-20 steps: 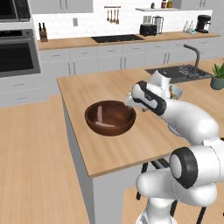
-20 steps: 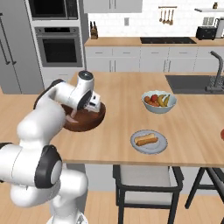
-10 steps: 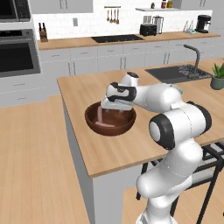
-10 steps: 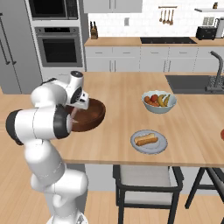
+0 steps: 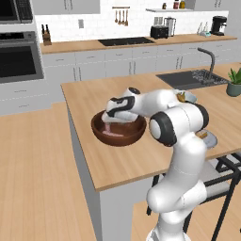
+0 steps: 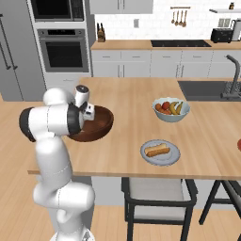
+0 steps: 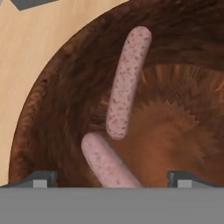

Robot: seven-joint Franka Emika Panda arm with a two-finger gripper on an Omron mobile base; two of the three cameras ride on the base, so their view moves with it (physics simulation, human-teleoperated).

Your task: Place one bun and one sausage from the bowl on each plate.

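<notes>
White arm bent forward and low, wrist turned down, end effector (image 7: pixel 109 177) pointing downward, fingers (image 7: pixel 41 178) spread wide

Wooden island counter (image 6: pixel 132 136) carries brown bowl (image 6: pixel 96 124), fruit bowl (image 6: pixel 171 109), grey plate (image 6: pixel 160 152).
</notes>
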